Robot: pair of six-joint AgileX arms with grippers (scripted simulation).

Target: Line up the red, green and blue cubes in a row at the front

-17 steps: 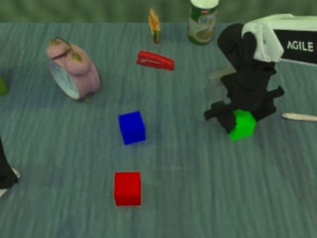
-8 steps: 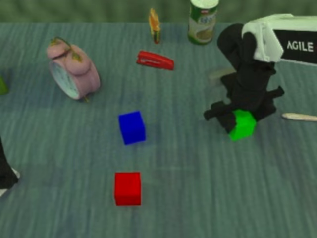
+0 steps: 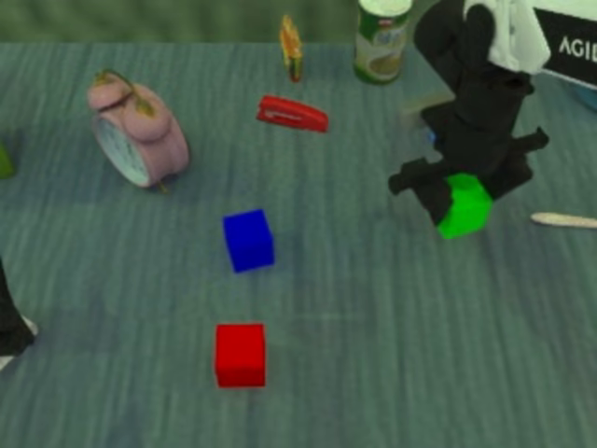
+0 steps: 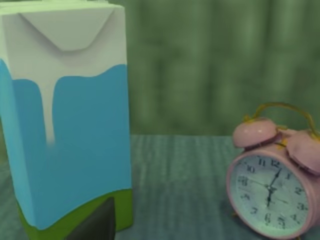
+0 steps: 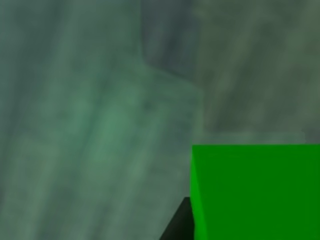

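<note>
My right gripper (image 3: 455, 198) is shut on the green cube (image 3: 465, 207) and holds it above the table at the right. In the right wrist view the green cube (image 5: 255, 192) fills the lower corner beside one dark finger (image 5: 179, 224). The blue cube (image 3: 248, 240) lies near the table's middle. In front of it, apart, sits the red cube (image 3: 240, 355). My left arm (image 3: 9, 327) is parked at the left edge, far from all three cubes.
At the back left stands a pink alarm clock (image 3: 138, 131), with a red stapler (image 3: 292, 114), a small orange bottle (image 3: 292, 47) and a can (image 3: 381, 37) along the back. A white stick (image 3: 564, 220) lies at the right edge. A blue-and-white carton (image 4: 65, 115) stands close to the left wrist.
My right gripper has risen with the green cube and shifted slightly toward the back right. The blue and red cubes and the left arm have not moved.
</note>
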